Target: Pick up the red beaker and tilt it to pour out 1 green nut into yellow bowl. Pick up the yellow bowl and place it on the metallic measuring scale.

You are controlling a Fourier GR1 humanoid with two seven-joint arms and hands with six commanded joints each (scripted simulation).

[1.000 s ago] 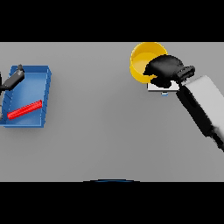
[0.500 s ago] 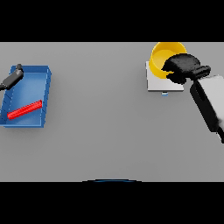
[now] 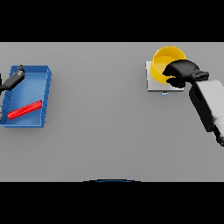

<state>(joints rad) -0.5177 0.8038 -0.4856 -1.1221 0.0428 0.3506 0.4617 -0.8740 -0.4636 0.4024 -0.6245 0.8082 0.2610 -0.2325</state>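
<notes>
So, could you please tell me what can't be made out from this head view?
- Whether the bowl rests on the scale or is held above it: the right hand covers its near rim.
- Whether a nut is inside: the hand hides part of the interior.
- The left hand: cut off by the left edge.
- The small blue mark below the scale: too small.

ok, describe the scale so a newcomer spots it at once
Look to the far right of the grey table, where the right hand grips the yellow bowl. The metallic measuring scale is the flat pale square plate beneath that bowl. Nothing else there is square and silvery.
</notes>
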